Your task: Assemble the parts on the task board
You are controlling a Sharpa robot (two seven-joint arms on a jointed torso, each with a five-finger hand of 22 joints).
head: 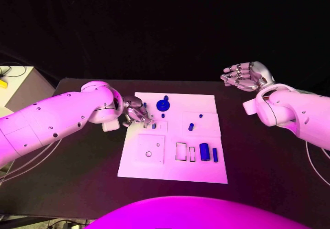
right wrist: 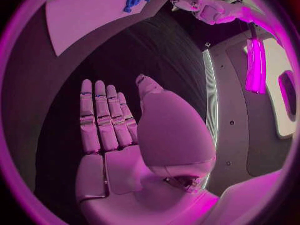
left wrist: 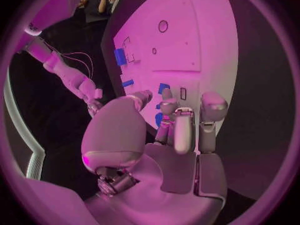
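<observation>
The task board lies mid-table; I have my left hand at its far-left edge, fingers curled over a small blue part, grip uncertain. My right hand hovers flat-fingered, empty, well apart; next needs a sure pinch.

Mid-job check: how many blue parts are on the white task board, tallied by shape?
Round blue wheel-shaped part: 1
Small blue pegs: 4
Thick blue cylinder: 1
Slim blue bar: 1
Small blue pieces beside the silver left hand: 2
Total: 9 visible; the hand may hide more.
</observation>
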